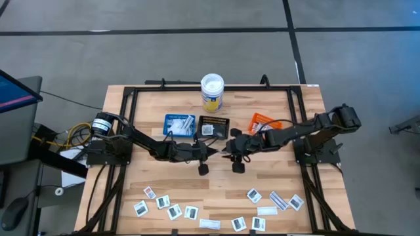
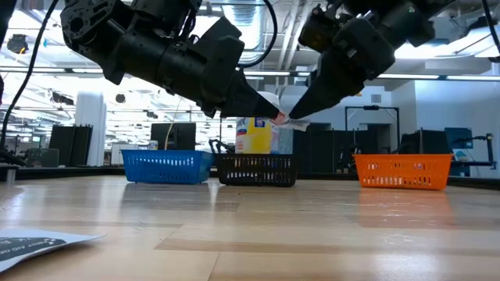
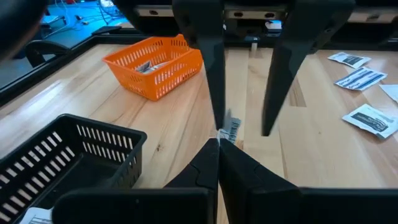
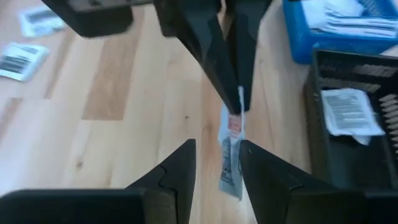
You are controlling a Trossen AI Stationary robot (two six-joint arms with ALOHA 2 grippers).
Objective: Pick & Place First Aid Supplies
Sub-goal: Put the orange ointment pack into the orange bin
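Wood: pale plank bench with a black metal frame around its edges.
Arms: two dark arms reach in from opposite sides and meet nose to nose above the bench's middle.
Tub: a round white-lidded tub with a yellow label stands at the far edge, behind the trays.
Trays: three small slotted plastic baskets in a row. The blue tray holds white packets; the black tray holds one white packet; the orange tray holds a packet or two.
Loose supplies: flat paper packets lie scattered along the near edge, squarish white ones with dark marks on one side, narrow striped strips among those on the other.
Left end effector: clenched, pinching the top end of a narrow packet, held in the air near the black tray.
Right end effector: fingers parted on either side of the same packet's lower end, not clearly touching it.
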